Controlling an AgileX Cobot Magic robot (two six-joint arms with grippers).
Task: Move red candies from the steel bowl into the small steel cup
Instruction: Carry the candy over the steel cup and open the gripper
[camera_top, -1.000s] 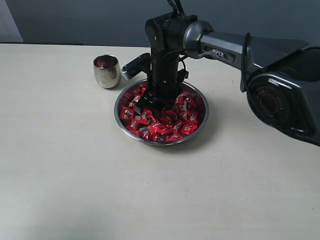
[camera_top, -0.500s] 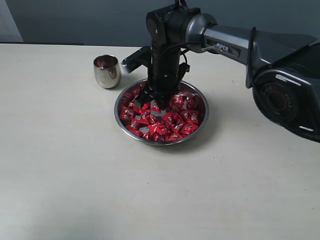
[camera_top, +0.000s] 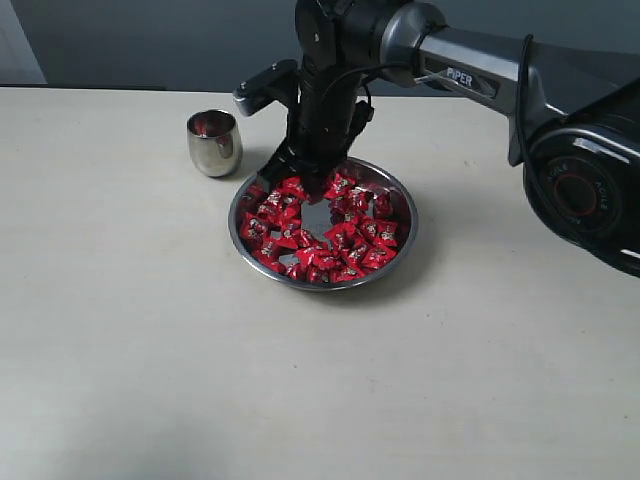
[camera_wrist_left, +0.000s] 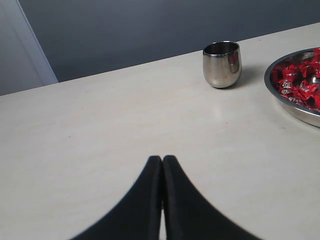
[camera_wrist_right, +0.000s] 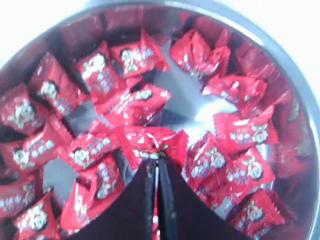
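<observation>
Red candies lie heaped in the steel bowl, near mid-table.

Right gripper: both dark fingers pressed nearly together, pinching the crinkled edge of one red candy at their tips. In the exterior view it stands over the bowl's rear left part, the arm coming down steeply from above. Whether the pinched candy is clear of the pile: cannot tell.

Around the tips: loose candies on all sides, wrappers with white-silver marks facing up. A bare patch of steel floor shows near the bowl's middle.

Small steel cup: upright on the table, left of the bowl and a little further back, near it but not touching. Some red shows inside its mouth; candy or reflection, cannot tell.

Left gripper: fingers clamped flat against each other, nothing between them. It hangs over bare table, well apart from cup and bowl, both visible ahead of it in its wrist view.
</observation>
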